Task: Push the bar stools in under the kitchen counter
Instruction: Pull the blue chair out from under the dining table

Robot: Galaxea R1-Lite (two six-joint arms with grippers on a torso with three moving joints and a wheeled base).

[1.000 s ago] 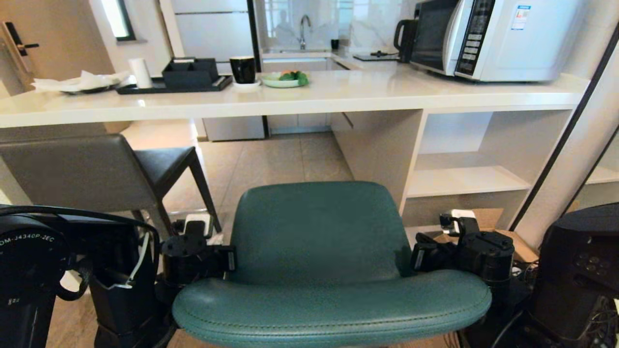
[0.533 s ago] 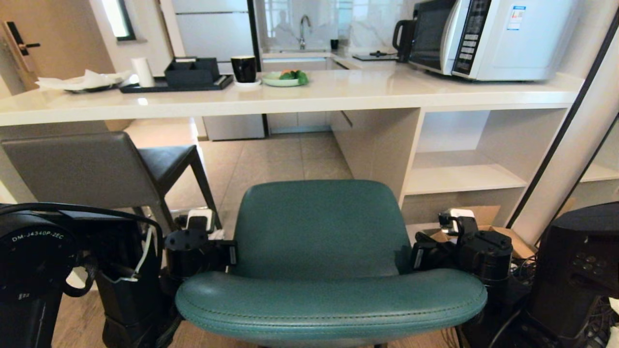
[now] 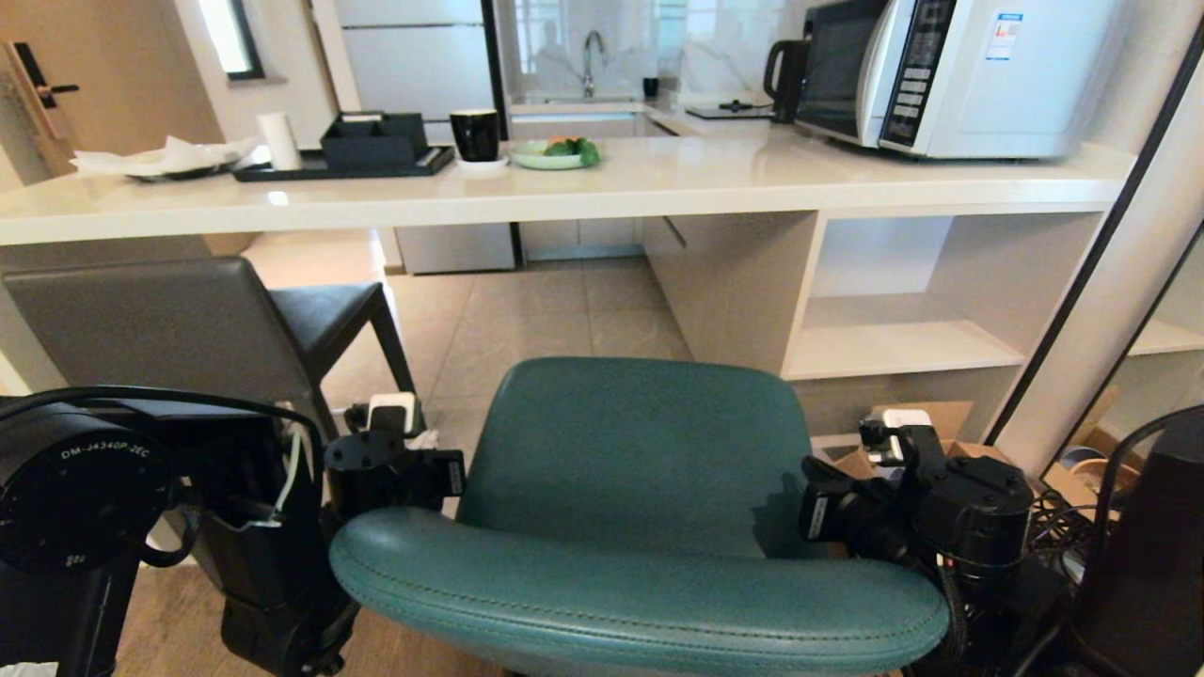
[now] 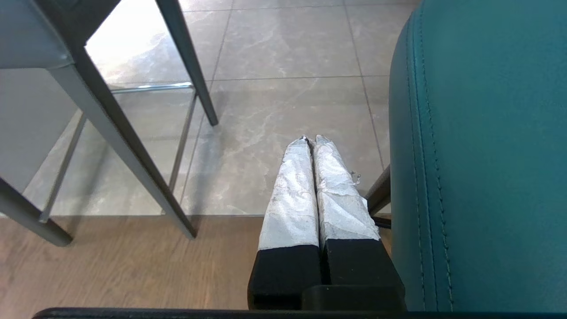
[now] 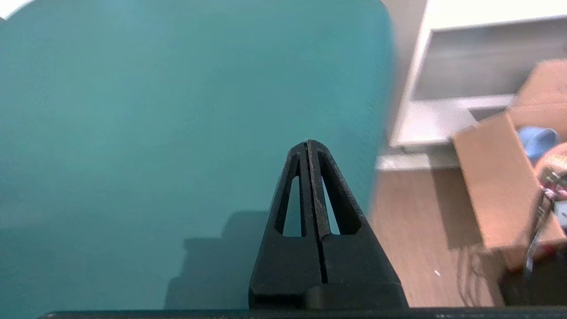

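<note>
The teal bar stool (image 3: 640,442) stands right in front of me, its curved back (image 3: 640,602) nearest, short of the kitchen counter (image 3: 658,179). The grey bar stool (image 3: 169,329) stands to the left with its seat toward the counter edge. My left gripper (image 4: 312,139) is shut and empty, pointing forward, nearly level, beside the teal stool's left edge (image 4: 443,177). At the stool's right side my right gripper (image 5: 307,142) is also shut and empty, its tips over the teal leather (image 5: 177,133).
A microwave (image 3: 959,75), a kettle, a mug, a plate and a black tray sit on the counter. White shelf cubbies (image 3: 903,348) fill its right end, with a cardboard box (image 3: 941,423) on the floor and a white pillar (image 3: 1110,310) beside them. The grey stool's legs (image 4: 133,146) stand near my left gripper.
The teal stool has shifted slightly right and turned, its back now slanting. My right arm has edged rightward with it; the left arm edged forward. Both grippers stay shut.
</note>
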